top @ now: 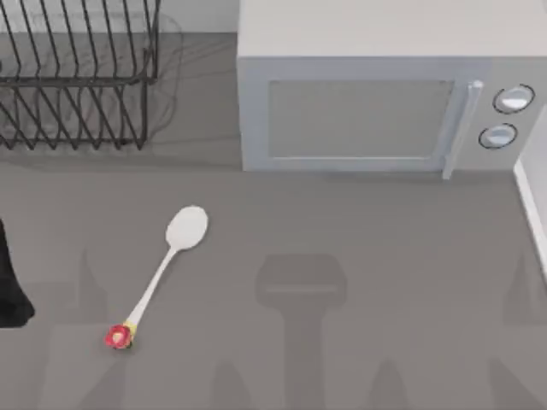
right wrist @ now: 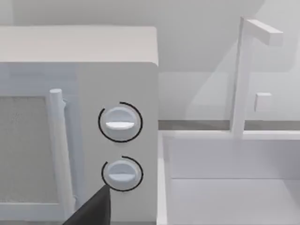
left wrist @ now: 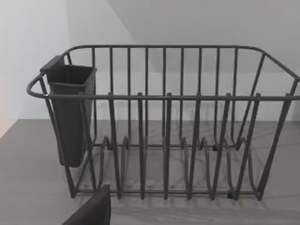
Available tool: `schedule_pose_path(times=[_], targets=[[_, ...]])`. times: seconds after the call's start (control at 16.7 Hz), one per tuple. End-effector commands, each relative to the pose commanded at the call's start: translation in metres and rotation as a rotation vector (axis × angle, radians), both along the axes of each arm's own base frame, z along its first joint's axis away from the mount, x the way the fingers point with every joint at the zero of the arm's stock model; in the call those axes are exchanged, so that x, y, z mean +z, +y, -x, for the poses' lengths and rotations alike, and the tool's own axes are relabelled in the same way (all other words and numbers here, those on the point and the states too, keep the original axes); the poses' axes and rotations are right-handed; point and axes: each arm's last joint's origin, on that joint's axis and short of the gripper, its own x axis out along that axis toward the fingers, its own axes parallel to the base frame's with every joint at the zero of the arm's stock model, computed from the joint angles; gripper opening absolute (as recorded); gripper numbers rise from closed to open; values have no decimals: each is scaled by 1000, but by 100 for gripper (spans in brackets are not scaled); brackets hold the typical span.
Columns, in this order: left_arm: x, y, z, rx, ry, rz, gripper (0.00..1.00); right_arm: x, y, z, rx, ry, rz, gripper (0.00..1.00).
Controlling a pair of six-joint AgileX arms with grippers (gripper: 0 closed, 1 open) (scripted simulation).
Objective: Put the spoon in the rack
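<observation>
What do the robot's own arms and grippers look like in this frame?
Little of them is in frame. In the top view a plain black, matte part of the left arm juts in at the table's left edge, with no cables or markings on it. Each wrist view has a dark grey, angular wedge of gripper housing at its edge: left, right.

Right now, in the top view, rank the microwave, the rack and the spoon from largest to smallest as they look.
1. Microwave, by far the largest.
2. Rack, though the picture's top and left edges cut it off, so its full extent is unsure.
3. Spoon, slim and clearly the smallest, lying on the table.
</observation>
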Motion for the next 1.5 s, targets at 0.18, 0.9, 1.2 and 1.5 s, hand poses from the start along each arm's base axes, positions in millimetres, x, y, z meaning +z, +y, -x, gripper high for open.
schedule_pose_path(times=[0.18, 0.9, 1.2, 1.5], targets=[[2, 0, 0, -5, 9, 0, 100, 0, 0, 0, 0, 0, 0, 100], [72, -37, -73, -200, 795, -79, 100, 0, 0, 0, 0, 0, 0, 100], [63, -78, -137, -272, 1216, -189, 100, 0, 0, 0, 0, 0, 0, 100], [42, -116, -181, -309, 1475, -286, 100, 0, 0, 0, 0, 0, 0, 100]])
